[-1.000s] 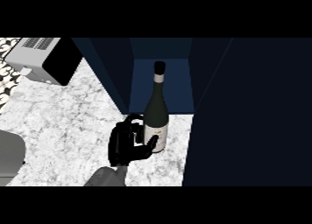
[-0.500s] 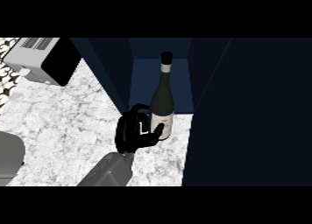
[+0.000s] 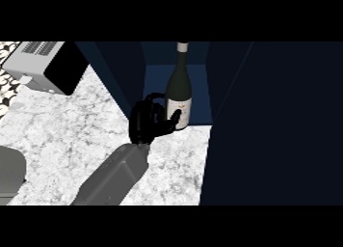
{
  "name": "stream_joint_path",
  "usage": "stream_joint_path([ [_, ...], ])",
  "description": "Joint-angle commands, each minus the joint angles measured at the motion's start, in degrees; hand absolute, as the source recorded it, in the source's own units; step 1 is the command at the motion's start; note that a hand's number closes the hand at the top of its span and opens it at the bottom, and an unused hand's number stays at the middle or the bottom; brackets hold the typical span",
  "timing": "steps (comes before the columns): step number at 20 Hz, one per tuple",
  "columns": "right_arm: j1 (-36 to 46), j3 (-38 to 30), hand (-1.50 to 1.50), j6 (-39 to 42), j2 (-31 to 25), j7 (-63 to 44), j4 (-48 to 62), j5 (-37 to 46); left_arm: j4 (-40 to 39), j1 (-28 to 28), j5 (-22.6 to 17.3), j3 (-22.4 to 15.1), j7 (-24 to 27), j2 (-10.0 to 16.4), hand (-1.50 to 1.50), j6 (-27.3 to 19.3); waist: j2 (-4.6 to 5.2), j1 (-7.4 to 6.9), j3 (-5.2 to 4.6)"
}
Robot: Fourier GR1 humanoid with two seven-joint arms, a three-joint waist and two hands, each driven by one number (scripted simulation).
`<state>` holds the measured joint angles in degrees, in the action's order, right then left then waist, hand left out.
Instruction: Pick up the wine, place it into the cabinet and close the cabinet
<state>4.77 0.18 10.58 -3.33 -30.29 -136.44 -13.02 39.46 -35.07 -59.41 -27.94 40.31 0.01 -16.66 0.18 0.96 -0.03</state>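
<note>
The dark cabinet (image 3: 274, 120) fills the view's right, standing on the marble table (image 3: 60, 130). A grey and black appliance (image 3: 43, 65) sits at the far left. The wine (image 3: 180, 82) is at the front edge of the cabinet's open blue compartment, its long axis upright and its neck pointing away from the robot. The left hand (image 3: 147, 120) is curled round its lower body, thumb across the label.

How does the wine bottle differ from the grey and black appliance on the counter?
The wine bottle is tall, slim and dark with a pale label; the appliance is a box, grey with a black side. The bottle is held upright at the mouth of the open cabinet; the appliance sits outside it on the marble counter. The left robot hand curls round the bottle; nothing touches the appliance.
</note>
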Motion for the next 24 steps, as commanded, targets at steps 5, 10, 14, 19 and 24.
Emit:
stream_joint_path([
  [5,-6.54,0.86,-1.5,2.97,1.67,7.73,1.75,1.17,-6.8,-7.2,-4.32,2.0,2.07,-0.01,1.5,0.49,0.09,0.49,0.03],
  [10,-0.34,1.87,-1.5,0.21,0.89,2.56,1.1,1.26,-12.07,-11.31,-7.03,1.91,2.01,-0.01,1.5,1.87,0.21,0.81,-0.01],
  [14,-0.41,2.59,-1.5,-0.04,1.26,2.77,1.5,1.92,-20.78,-18.08,-3.07,8.28,-1.57,0.67,1.5,5.56,0.32,0.55,0.0],
  [19,0.35,2.31,-1.5,-0.27,1.11,1.7,1.21,0.38,-21.14,-22.53,-6.37,5.39,-3.59,-0.01,1.5,0.76,0.57,2.01,-0.02],
  [24,-4.02,1.89,-1.5,2.69,1.27,8.26,3.1,1.6,-26.52,-26.78,-4.85,7.17,-7.15,-0.01,1.5,1.49,0.74,2.15,0.02],
])
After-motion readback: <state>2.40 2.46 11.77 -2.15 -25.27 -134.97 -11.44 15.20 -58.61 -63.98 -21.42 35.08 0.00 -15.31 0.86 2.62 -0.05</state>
